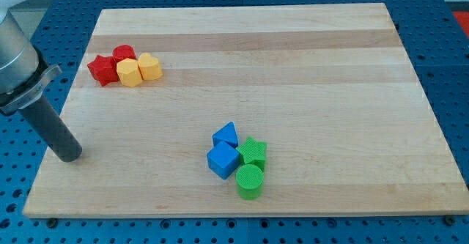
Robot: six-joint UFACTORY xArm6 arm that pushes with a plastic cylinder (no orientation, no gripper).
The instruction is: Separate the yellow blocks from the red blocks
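Four task blocks sit bunched near the wooden board's (308, 68) top-left corner, all touching or nearly so: red star block (102, 69) at the cluster's left end, second red block (124, 53) just above and right of it (shape unclear, rounded or hexagonal), yellow block (129, 73) directly right of the star, second yellow block (150, 66) at the cluster's right end. My tip (69, 156) rests at the board's left edge, well below and left of the cluster, touching nothing. It's a bare rod, no jaws to open or close, so push only. Blue triangle block (226, 135), blue cube (223, 160), green star block (253, 152) and green cylinder (249, 181) form a separate group far down-right of the cluster, out of play. Handling call: blocks look like small rigid plastic, light, likely to slide easily on smooth wood and rotate if hit off-centre. No grasp possible; contact should be a flat face, near mid-width. Best entry looks like the seam between the reds and yellows, pushing the yellows rightward away from the cluster. Risk: the packed blocks drag each other along, and the star's points may catch its yellow neighbour.
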